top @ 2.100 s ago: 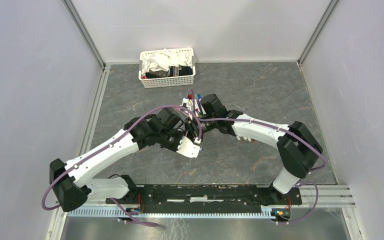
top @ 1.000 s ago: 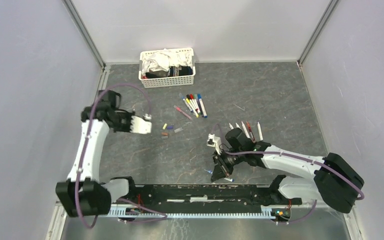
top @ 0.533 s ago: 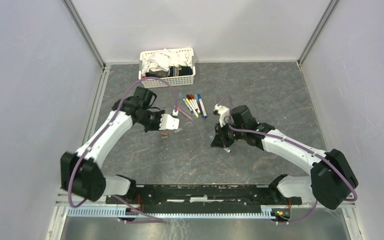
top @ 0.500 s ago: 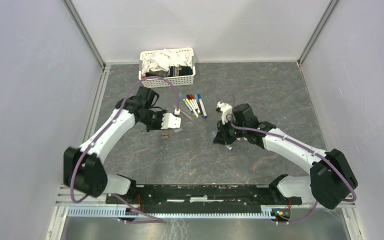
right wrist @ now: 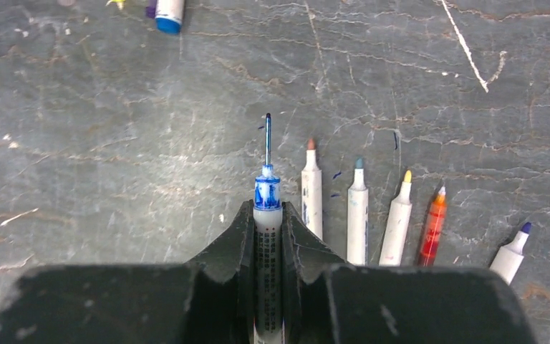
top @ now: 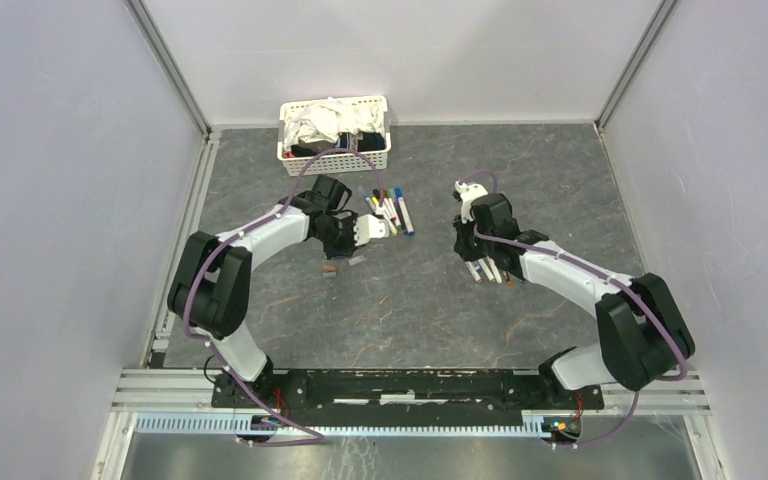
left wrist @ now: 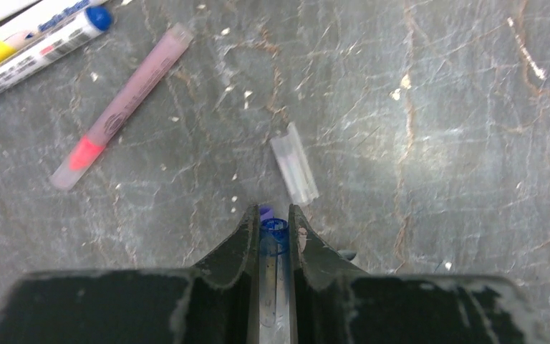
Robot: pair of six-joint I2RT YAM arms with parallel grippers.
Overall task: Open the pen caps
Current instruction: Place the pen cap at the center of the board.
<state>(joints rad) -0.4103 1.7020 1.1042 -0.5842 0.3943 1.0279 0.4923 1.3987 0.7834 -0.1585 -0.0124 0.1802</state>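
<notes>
Right wrist: right end effector point(right wrist: 267, 209) pinches uncapped blue pen point(right wrist: 266, 190); left end effector point(left wrist: 273, 216) pinches blue cap point(left wrist: 274, 233).

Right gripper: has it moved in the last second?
Yes. The right gripper moved away from the base rail, toward the white basket, holding a blue pen.

The left arm point(top: 260, 232) rises from the near edge of the tabletop point(top: 410, 320), elbow toward the left edge, forearm reaching right. The left gripper point(left wrist: 274, 218) points down, jaws pinched on a blue cap point(left wrist: 273, 233). The right arm point(top: 570, 280) folds back from the right edge, and the right gripper point(right wrist: 267, 211), held low, clamps a blue pen point(right wrist: 266, 188).
</notes>
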